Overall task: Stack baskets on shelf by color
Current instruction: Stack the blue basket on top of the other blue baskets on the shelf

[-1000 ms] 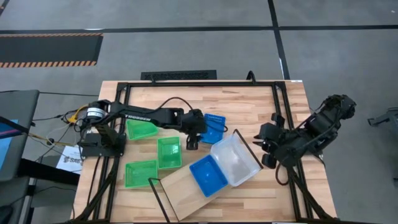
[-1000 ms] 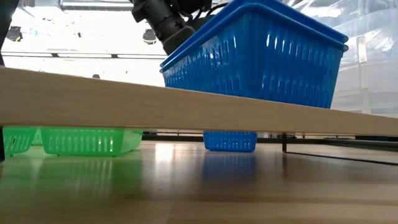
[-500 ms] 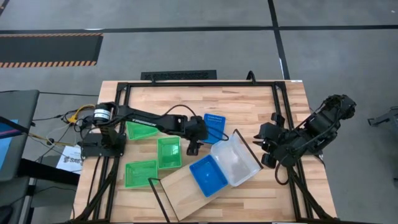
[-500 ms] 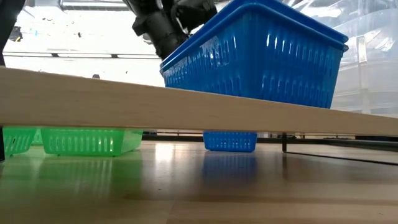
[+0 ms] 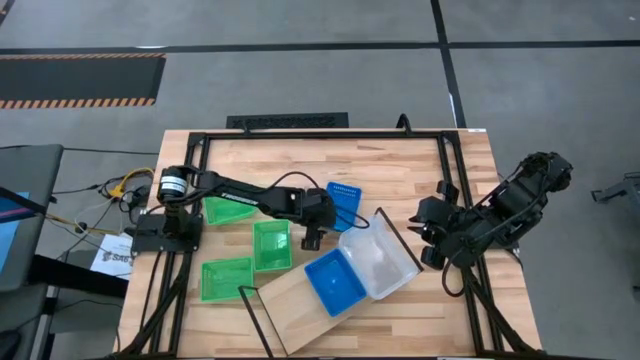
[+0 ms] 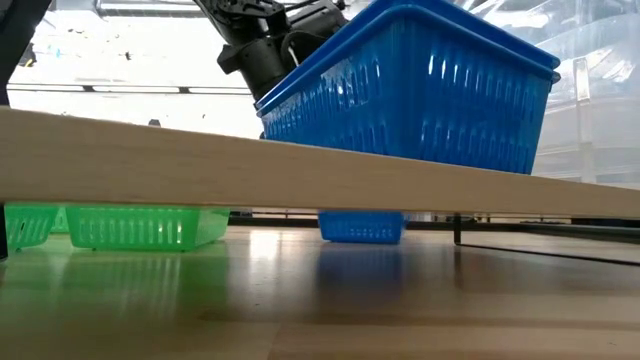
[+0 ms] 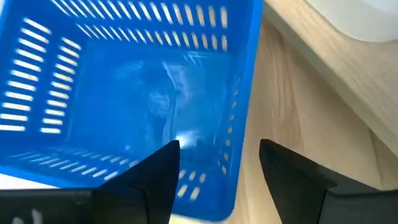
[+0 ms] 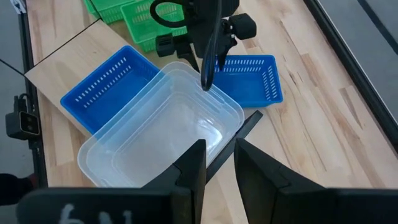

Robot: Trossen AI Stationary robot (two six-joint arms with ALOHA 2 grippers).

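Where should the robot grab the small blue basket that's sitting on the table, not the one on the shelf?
Best by a side wall near its rim. The small blue plastic basket sits upright and open-topped on the pale wooden table, so one finger can go inside and one outside, coming from above. The left gripper already has its jaws open astride one wall. The right gripper waits over the clear plastic baskets.

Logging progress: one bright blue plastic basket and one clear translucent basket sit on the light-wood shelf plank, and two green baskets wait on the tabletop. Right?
Not quite. The high view shows three bright green plastic baskets on the tabletop, not two. The bright blue plastic basket and clear translucent basket do sit on the light-wood shelf plank.
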